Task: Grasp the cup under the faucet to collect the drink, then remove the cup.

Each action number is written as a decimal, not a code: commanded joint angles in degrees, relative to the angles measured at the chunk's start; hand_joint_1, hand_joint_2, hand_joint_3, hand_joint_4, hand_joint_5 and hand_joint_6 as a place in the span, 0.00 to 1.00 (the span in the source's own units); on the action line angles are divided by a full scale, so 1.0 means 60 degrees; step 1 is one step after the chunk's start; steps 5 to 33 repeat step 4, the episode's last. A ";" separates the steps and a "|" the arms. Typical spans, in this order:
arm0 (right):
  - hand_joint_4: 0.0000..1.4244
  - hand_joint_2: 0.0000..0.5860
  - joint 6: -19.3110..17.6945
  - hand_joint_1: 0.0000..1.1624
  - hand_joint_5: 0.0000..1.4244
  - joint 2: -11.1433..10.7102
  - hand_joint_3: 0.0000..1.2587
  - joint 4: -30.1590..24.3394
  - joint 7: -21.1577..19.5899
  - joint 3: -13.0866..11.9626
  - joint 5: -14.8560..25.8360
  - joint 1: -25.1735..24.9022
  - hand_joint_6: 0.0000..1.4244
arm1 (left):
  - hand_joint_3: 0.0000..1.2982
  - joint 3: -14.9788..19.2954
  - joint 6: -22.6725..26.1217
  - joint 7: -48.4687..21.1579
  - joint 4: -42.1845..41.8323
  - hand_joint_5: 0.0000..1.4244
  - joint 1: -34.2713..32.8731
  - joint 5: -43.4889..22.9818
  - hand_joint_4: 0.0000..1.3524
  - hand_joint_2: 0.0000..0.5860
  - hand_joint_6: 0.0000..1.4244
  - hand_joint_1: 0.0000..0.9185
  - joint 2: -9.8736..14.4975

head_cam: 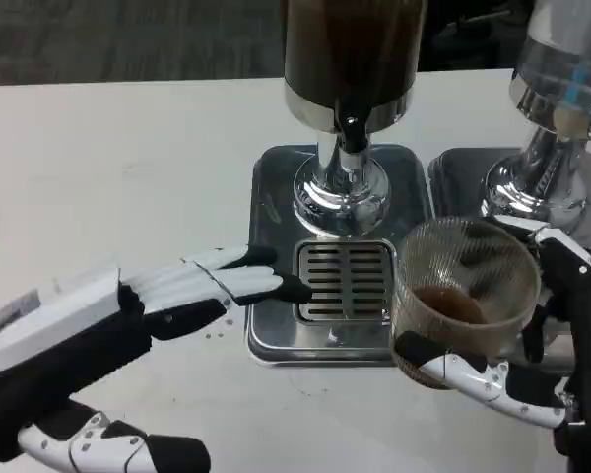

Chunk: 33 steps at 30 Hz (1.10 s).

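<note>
Right hand (532,335): wrapped round cup (463,291), gripping it.
Left hand (192,286): fingers flat, holding nothing, tips at drip tray (266,335) edge.
Cup: right of grate (342,281), off faucet (352,128), some drink in.
Risk: tilt or jerk → spill; slack grip → drop.

Ribbed cup (463,291) of brown drink in right hand (532,365), beside drip grate (343,281)

There were two dispensers (347,69) (561,89), two trays (271,335) (453,172), one cup (461,296), and two robot hands (212,286) (532,345) over one tabletop (118,168).
</note>
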 commanded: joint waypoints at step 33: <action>0.74 0.23 -0.0383 0.99 0.83 0.0089 0.78 -0.0230 -0.0096 -0.0039 0.0147 -0.0105 0.95 | 0.13 0.0098 -0.0108 0.0004 -0.0014 0.02 0.0068 -0.0046 0.03 0.24 0.04 0.00 0.0082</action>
